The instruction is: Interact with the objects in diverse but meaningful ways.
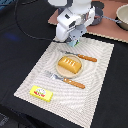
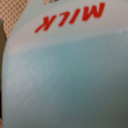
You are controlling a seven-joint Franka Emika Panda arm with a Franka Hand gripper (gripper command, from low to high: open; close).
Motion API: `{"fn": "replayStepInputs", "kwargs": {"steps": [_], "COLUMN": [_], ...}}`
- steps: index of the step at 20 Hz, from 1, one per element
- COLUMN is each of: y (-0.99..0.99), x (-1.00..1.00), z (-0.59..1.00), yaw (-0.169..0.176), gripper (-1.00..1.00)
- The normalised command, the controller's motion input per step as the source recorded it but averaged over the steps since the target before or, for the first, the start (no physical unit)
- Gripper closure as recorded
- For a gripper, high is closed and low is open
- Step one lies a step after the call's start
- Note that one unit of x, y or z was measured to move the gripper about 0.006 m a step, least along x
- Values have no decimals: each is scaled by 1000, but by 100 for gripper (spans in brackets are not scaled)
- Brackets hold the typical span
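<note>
A light-blue carton (image 2: 65,80) with a white top and red "MILK" lettering fills the wrist view, very close to the camera. My gripper (image 1: 75,45) hangs low over the far edge of the placemat (image 1: 30,75), and its fingers are hidden in both views. The exterior view shows part of the carton just below the gripper body. An orange ridged bread loaf (image 1: 69,64) lies on a small plate (image 1: 61,73) mid-mat. A yellow flat packet (image 1: 41,92) with red-green marks rests at the mat's near corner. The sausage is out of view.
An orange-handled knife (image 1: 82,56) lies beyond the plate and an orange-handled fork (image 1: 67,80) in front of it. A grey pot (image 1: 122,17) stands on a brown board (image 1: 102,22) at the exterior view's upper right. A black cable (image 1: 30,30) loops over the dark table.
</note>
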Motion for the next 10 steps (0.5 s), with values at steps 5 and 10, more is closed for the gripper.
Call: {"fn": "replayStepInputs", "kwargs": {"steps": [5, 10], "y": [98, 17], "x": [-97, -154], "z": [-151, 465], "yaw": [0, -16], "gripper": [100, 100]}}
